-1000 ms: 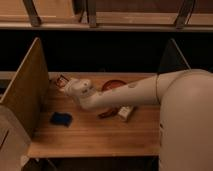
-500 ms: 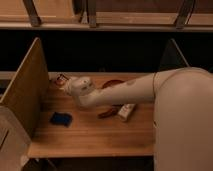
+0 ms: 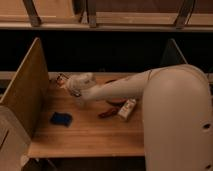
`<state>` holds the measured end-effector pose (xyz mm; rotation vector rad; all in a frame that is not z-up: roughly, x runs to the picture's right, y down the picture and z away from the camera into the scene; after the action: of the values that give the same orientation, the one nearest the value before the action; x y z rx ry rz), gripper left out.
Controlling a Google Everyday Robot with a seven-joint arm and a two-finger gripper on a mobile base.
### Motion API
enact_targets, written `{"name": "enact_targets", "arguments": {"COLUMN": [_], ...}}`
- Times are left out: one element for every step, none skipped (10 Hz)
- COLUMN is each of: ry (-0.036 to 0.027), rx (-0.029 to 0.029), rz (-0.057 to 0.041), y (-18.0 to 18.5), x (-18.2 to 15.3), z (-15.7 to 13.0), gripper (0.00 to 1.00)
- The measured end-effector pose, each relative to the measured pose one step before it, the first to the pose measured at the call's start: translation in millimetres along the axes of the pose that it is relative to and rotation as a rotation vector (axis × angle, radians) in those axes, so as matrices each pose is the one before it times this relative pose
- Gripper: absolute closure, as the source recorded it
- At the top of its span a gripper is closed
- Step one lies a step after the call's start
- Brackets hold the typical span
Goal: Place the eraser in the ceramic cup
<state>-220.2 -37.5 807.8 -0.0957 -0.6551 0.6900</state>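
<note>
Camera view: a wooden table (image 3: 85, 135) is seen from above and in front, with a tall wooden side panel (image 3: 25, 90) standing along one edge and a dark shelf space behind it. The robot's white arm (image 3: 125, 87) is stretched across the table from the large rounded body (image 3: 175, 120) that fills the near corner of the picture.

The gripper (image 3: 64, 80) is found at the far end of the arm, close to the side panel and over the back part of the table. Something small and reddish is seen at its tip, but what it is cannot be made out. Neither the eraser nor the cup can be picked out with certainty; a pale shape just below the wrist may be the cup, yet this cannot be told, so the eraser's place relative to the gripper cannot be given.

A flat dark blue pad (image 3: 61, 118) lies on the table nearer the camera than the gripper, well apart from it. A white box with dark markings (image 3: 127, 109) lies beneath the forearm, farther from the gripper, with a dark reddish object (image 3: 107, 113) just beside it. Part of an orange bowl (image 3: 116, 100) is seen behind the forearm, mostly hidden by it.
</note>
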Motion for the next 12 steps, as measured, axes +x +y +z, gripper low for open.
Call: {"name": "enact_targets", "arguments": {"ry": [-0.00026, 0.00016, 0.00012, -0.00006, 0.00023, 0.00002, 0.00014, 0.00016, 0.00007, -0.00014, 0.00018, -0.00006], "rx": [0.00005, 0.00041, -0.00073, 0.00025, 0.00017, -0.00004, 0.00021, 0.00024, -0.0001, 0.00024, -0.00015, -0.00005], "rz": [-0.00004, 0.00031, -0.00012, 0.0001, 0.00013, 0.00007, 0.00013, 0.00013, 0.0, 0.00003, -0.00003, 0.0], "y": [-0.21, -0.26, 0.45, -0.14, -0.1, 0.0, -0.14, -0.17, 0.05, -0.11, 0.08, 0.03], "x": [-0.12, 0.18, -0.01, -0.03, 0.19, 0.04, 0.14, 0.17, 0.08, -0.13, 0.15, -0.05], "z": [-0.18, -0.13, 0.21, -0.06, -0.03, -0.02, -0.06, -0.08, -0.03, -0.07, 0.05, -0.01], "gripper": [0.82, 0.72, 0.62, 0.52, 0.42, 0.32, 0.25, 0.2, 0.2, 0.2, 0.2, 0.2]}}
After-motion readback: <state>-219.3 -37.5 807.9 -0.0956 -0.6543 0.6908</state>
